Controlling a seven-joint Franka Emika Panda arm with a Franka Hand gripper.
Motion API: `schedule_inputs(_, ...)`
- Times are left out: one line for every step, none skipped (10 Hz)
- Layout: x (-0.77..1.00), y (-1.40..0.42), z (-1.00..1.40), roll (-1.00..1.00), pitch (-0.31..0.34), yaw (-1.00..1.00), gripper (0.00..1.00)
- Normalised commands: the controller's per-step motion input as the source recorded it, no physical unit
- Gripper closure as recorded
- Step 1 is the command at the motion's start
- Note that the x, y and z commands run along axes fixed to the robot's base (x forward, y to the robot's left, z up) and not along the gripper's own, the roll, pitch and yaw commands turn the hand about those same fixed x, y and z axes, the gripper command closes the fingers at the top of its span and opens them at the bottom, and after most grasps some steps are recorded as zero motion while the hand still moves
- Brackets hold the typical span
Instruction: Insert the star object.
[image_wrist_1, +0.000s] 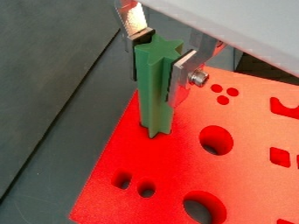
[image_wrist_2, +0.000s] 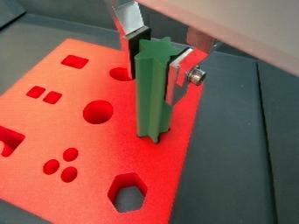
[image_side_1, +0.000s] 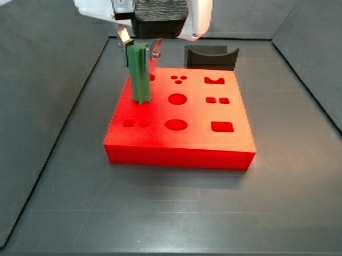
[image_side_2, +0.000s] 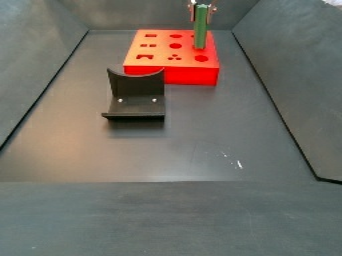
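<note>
The star object (image_wrist_1: 155, 96), a bright green ridged rod, stands upright between my gripper's (image_wrist_1: 162, 57) fingers, which are shut on its upper part. It also shows in the other wrist view (image_wrist_2: 152, 96). Its lower end meets the top of the red block (image_wrist_1: 176, 179) near one edge. Whether it has entered a hole is hidden by the rod itself. In a side view the gripper (image_side_1: 140, 45) holds the rod (image_side_1: 139, 75) over the block's (image_side_1: 174, 152) left side. In the other side view the rod (image_side_2: 202, 25) rises from the block's (image_side_2: 174, 72) right part, under the gripper (image_side_2: 202, 6).
The red block has several shaped holes, among them a round one (image_wrist_2: 100, 111) and a hexagon (image_wrist_2: 126, 194). The fixture (image_side_2: 134, 97) stands on the dark floor apart from the block, also seen behind it in a side view (image_side_1: 211, 55). Sloping dark walls enclose the floor.
</note>
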Motion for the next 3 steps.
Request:
schedule_inputs(0.0,0.15,-0.71,-0.19,-0.071,-0.11,1.0)
schedule_inputs(0.0,-0.01,0.0,0.03,0.0,0.0,1.0)
schedule_inputs(0.0,0.0,0.0,0.0,0.0,0.0,1.0)
